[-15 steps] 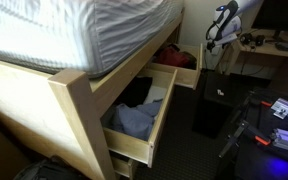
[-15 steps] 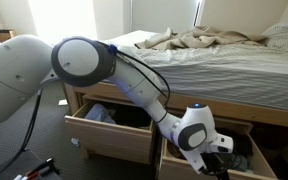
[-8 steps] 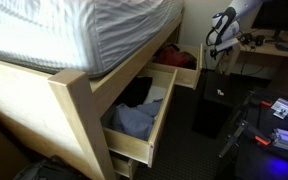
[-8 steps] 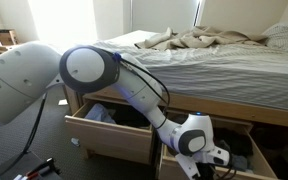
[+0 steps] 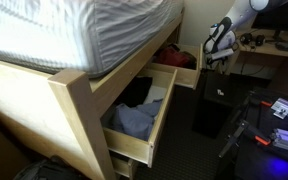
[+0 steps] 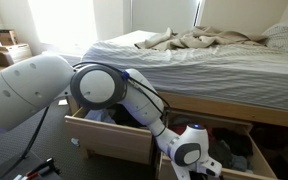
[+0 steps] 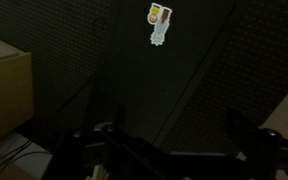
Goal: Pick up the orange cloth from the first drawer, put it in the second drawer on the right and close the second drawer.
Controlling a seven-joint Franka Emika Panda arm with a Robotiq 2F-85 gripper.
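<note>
Two wooden drawers stand open under the bed in both exterior views. An orange-red cloth (image 5: pixel 173 57) lies in the far drawer (image 5: pixel 187 76). A blue-grey cloth (image 5: pixel 134 120) fills the near drawer (image 5: pixel 132 148) and also shows in an exterior view (image 6: pixel 98 113). My gripper (image 5: pixel 217 50) hangs outside the drawers, beyond the far one. In an exterior view it (image 6: pixel 208 170) is low in front of the right-hand drawer (image 6: pixel 165 160). In the dark wrist view the fingers (image 7: pixel 174 135) are spread apart with nothing between them, facing black mesh.
A black speaker-like box (image 5: pixel 212 105) stands on the floor by the far drawer and fills the wrist view, with a small sticker (image 7: pixel 160 25) on it. A desk (image 5: pixel 274 48) and lit electronics (image 5: pixel 284 125) lie beyond. The mattress (image 6: pixel 214 60) overhangs the drawers.
The gripper has moved lower, down past the front of the right-hand drawer. The cloths and drawers have not moved.
</note>
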